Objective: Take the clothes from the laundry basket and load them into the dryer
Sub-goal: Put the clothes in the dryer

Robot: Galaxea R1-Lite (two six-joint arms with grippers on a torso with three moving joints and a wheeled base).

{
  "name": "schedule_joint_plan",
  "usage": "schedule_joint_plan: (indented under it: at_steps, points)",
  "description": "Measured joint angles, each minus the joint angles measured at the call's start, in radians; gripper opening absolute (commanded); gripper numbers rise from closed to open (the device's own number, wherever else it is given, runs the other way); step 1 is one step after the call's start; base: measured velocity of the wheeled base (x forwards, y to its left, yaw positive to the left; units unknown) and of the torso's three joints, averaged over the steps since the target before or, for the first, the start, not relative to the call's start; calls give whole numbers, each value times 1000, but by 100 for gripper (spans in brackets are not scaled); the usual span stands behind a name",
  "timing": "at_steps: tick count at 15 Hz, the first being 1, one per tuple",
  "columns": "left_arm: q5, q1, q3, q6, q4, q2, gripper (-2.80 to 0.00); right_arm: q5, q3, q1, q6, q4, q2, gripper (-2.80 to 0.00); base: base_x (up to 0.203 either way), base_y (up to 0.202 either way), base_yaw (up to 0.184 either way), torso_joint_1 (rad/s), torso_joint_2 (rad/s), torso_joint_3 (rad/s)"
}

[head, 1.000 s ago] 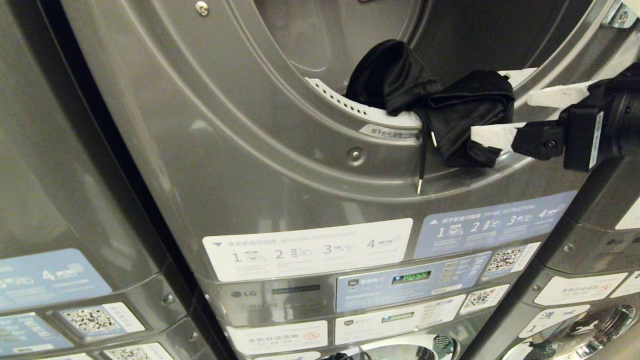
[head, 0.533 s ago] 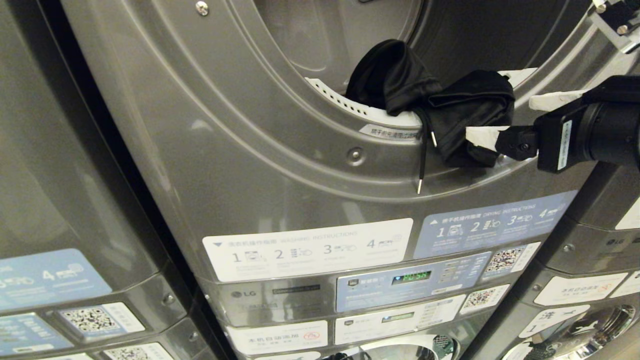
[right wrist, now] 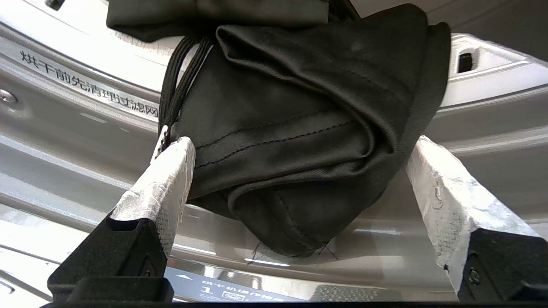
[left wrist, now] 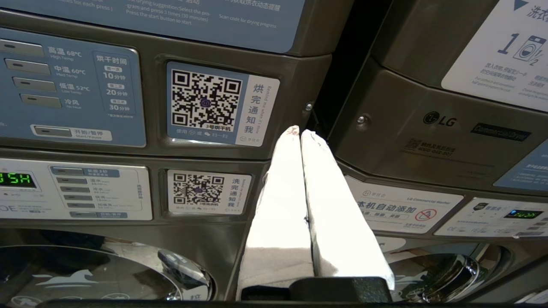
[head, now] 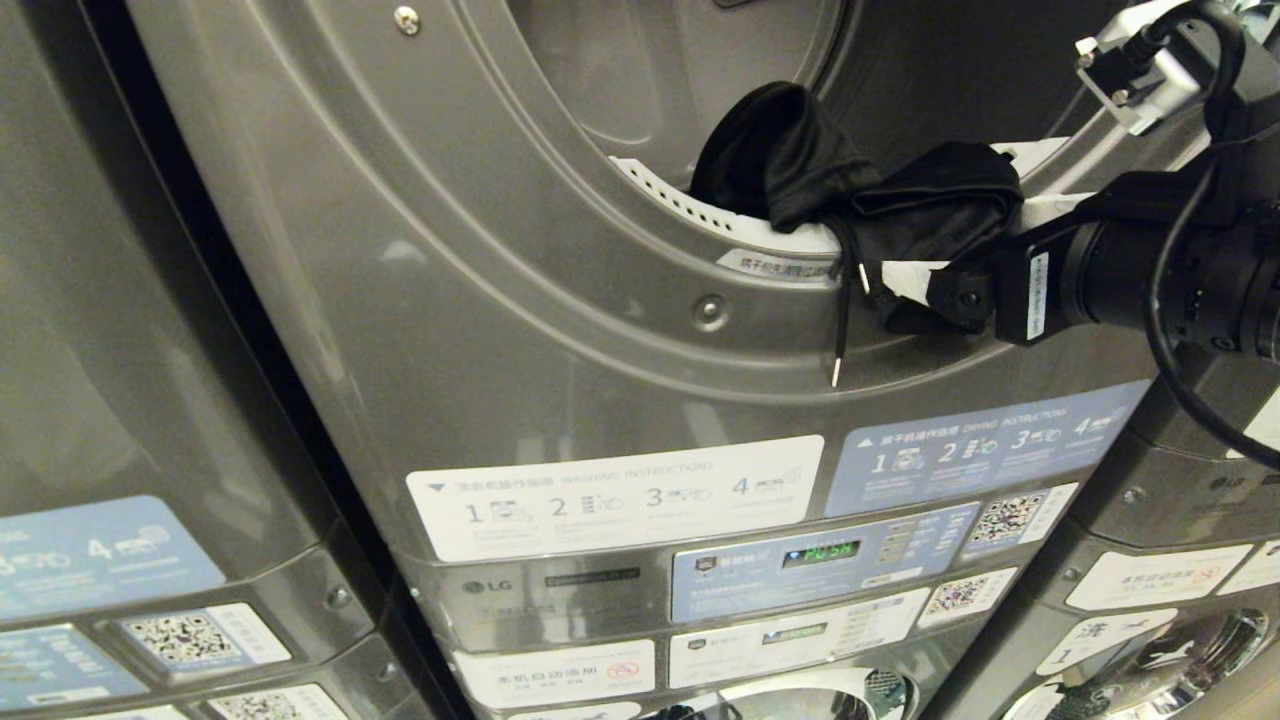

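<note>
The right gripper stands with its jaws spread wide, one finger against the near edge of the black garment and the other on the far side, so the hanging fold sits between them without being pinched. That spread looks chosen to take in the whole bunched fold rather than a single layer. In the head view the same gripper reaches in from the right at the level of the door rim, its fingers flanking the garment.

The garment is only half loaded: part of it lies inside the drum, the rest droops over the rim onto the dryer's front panel, with a drawstring dangling below. It hangs there because its weight is split across the lip, so it needs a grasp or a push to go fully in. My judgement is that closing on the fold and carrying it inward comes next; the loose cord could snag or stay outside.

The left gripper is parked low, jaws pressed together on nothing, pointing at the control panels of the machines. No basket is in view.
</note>
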Motion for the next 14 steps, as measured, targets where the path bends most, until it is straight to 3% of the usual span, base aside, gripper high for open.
schedule_joint_plan:
  at_steps: [5,6,14]
  points:
    - [0,0,0,0,0,0,-280,-1,-1,-1,-1,-30,26,0,0,0,0,0,0,0]
    - [0,0,0,0,0,0,-280,-2,0,-1,-3,-41,30,-280,0,0,0,0,0,0]
    - [-1,0,0,3,0,0,-280,0,2,6,-21,-45,18,-280,0,0,0,0,0,0]
